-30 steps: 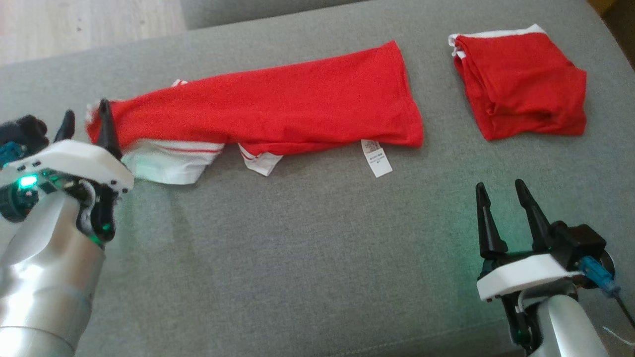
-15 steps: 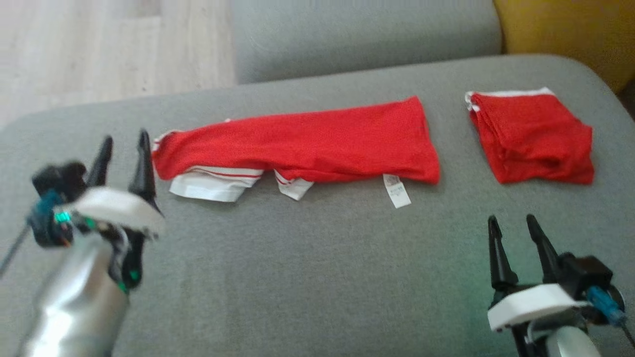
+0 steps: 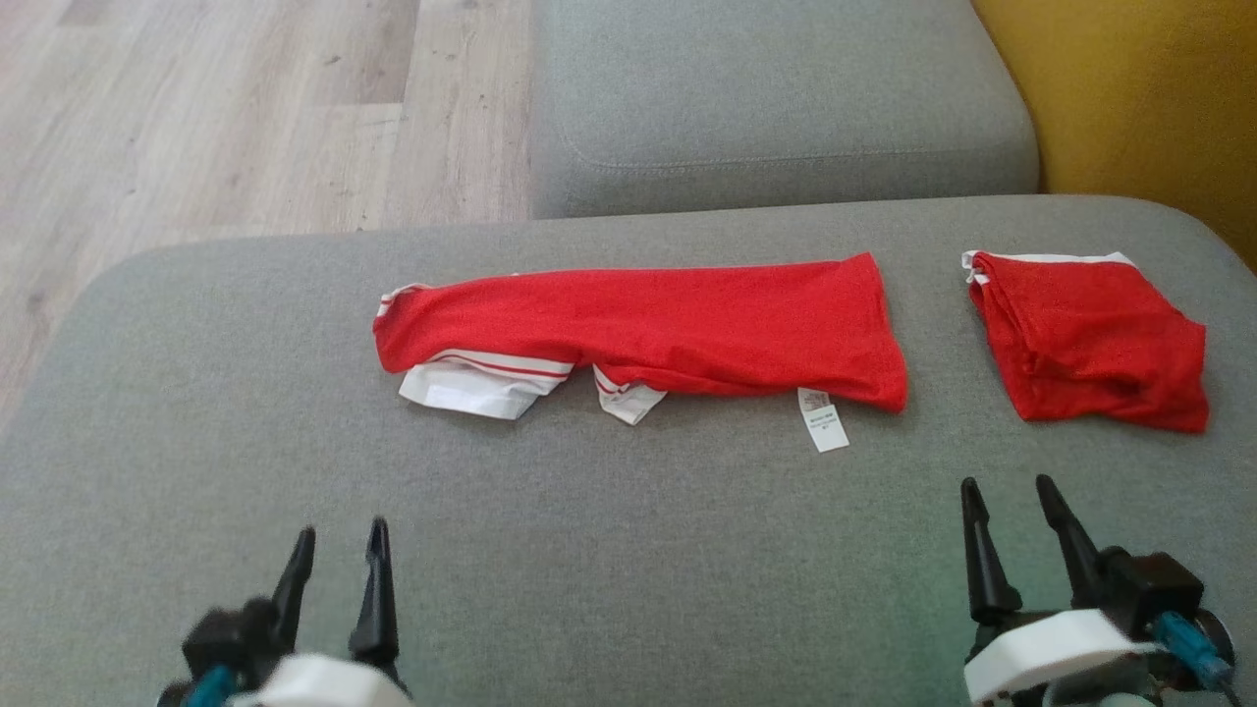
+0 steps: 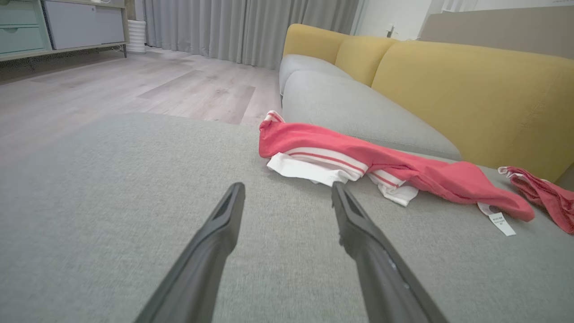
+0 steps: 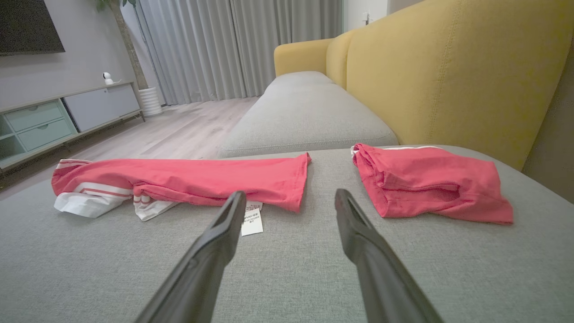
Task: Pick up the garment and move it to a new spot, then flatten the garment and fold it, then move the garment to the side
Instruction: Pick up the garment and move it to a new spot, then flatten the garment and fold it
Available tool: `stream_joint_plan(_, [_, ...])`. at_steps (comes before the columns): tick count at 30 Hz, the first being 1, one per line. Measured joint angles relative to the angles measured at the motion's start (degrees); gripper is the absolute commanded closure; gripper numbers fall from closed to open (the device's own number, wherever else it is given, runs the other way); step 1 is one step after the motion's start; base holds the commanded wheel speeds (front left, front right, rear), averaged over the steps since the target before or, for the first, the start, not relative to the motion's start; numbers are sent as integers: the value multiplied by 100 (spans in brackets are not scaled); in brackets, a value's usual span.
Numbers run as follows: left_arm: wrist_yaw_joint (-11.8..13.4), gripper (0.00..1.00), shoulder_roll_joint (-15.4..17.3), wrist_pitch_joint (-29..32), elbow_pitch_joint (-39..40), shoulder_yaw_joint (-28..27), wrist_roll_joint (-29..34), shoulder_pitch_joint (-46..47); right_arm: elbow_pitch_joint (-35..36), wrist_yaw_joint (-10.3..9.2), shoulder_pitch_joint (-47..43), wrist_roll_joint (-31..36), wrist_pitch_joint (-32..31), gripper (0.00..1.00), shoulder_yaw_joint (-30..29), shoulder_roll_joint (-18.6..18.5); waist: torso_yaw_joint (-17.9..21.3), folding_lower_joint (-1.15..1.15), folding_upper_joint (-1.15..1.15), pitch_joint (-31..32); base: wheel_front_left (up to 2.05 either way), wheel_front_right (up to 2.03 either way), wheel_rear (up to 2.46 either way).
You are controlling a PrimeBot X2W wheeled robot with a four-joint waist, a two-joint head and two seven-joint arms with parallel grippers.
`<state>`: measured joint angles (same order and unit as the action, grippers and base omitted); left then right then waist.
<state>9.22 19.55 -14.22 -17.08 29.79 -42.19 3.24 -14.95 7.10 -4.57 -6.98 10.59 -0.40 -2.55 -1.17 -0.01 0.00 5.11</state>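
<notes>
L end effector [image 3: 342,527] and R end effector [image 3: 1007,481] both spread wide, nothing held, low at the near side of the sofa seat [image 3: 628,570], well apart from any cloth; garment [image 3: 638,329] lies mid-seat as a long red strip, folded lengthwise; imo cross fold not yet done; second red garment [image 3: 1090,339] sits bundled at the R side, near the strip's R end but not touching.

Risks:
- white sleeve [image 3: 481,385] and care label [image 3: 823,420] poke out along the near edge; a pinch there prob takes one layer only, so the strip opens on lift
- seat is soft; fingers driven too deep could grab upholstery w/ the cloth
- R-side grasp or a drag to the side may catch the other bundle
- uneven L/R lift skews the fold; thin knit likely sags in the middle
</notes>
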Motion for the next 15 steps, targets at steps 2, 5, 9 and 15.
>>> stream_joint_plan(2, [209, 0, 37, -1, 261, -4, 152, -294, 4, 0, -11, -2, 0, 0, 35, 0, -7, 0, 0, 29, 0, 0, 0])
stream_joint_plan(5, [416, 0, 2, -5, 666, -57, 159, -624, 11, 0, -108, -85, 0, 0, 79, 0, -21, 1, 0, 67, 0, 0, 0])
stream_joint_plan(9, [553, 0, -41, -5, 959, -153, 246, -930, -22, 0, -281, -197, 1, 0, 202, 2, -47, 0, 0, 95, 0, 0, 0])
stream_joint_plan(15, [602, 0, -34, -5, 1085, -204, 343, -992, -59, 0, -320, -210, 8, 0, 235, 2, -26, 1, 0, 110, 0, 0, 0])
